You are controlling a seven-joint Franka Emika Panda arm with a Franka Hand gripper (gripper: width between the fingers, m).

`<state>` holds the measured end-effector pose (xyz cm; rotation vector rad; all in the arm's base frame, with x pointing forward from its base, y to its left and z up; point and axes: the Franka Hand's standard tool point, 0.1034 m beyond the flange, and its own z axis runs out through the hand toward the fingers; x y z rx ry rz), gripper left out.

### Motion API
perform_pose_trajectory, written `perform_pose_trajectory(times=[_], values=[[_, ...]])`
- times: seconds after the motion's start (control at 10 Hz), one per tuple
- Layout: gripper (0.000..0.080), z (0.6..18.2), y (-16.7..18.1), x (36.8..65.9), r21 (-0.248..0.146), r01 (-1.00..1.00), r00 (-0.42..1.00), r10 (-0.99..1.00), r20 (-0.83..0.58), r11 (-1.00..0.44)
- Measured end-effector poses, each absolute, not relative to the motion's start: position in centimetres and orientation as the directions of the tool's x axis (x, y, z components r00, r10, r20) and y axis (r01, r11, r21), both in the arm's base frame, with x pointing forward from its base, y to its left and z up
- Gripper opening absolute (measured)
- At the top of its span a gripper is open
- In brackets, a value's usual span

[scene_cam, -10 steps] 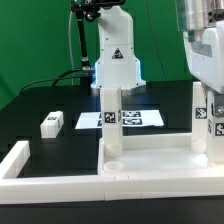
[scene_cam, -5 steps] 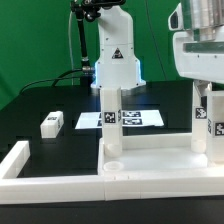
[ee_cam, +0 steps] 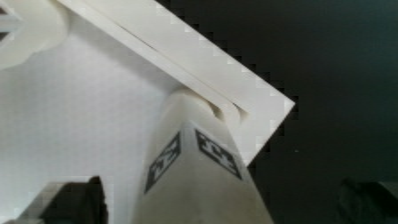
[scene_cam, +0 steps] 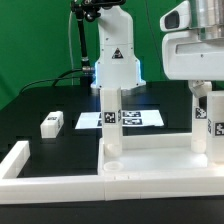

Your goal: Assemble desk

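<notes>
White plastic desk (scene_cam: 150, 160), part-assembled.
Left to right: loose short square tagged leg (scene_cam: 50, 123) lying apart; upright leg (scene_cam: 111, 112) at corner of wide rimmed top (scene_cam: 165, 152); second upright leg (scene_cam: 207, 122) between spread, non-touching jaws of gripper (scene_cam: 206, 92). Probably light, stiff, slick; best pinched across flat leg sides.

On the desk top (scene_cam: 150, 160) three legs stand upright: the left leg (scene_cam: 111, 115) at its far corner on the exterior view's left, the other two (scene_cam: 203, 122) at its right side. A loose leg (scene_cam: 52, 123) lies well to its left (on the table (scene_cam: 60, 98)). The marker board (scene_cam: 135, 118) lies behind it, and a fence bar (scene_cam: 40, 172) lies just left of it.
</notes>
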<state>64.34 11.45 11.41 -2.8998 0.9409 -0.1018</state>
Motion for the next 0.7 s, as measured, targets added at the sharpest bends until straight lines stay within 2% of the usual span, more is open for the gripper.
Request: perform_pose_trajectory(times=[0.1, 0.4, 0.6, 0.7], values=[[0.0649, 11.16, 11.36, 64.36, -0.099, -0.372, 0.924, -0.379, 0.056, -0.923], [0.0649, 11.06, 11.67, 64.28, -0.107, -0.328, 0.936, -0.338, 0.1, -0.939], [0.039, 11.02, 11.63, 64.29, -0.109, -0.345, 0.929, -0.356, 0.098, -0.932], [0.03, 10.95, 11.28, 64.24, -0.111, -0.42, 0.899, -0.43, 0.09, -0.901]])
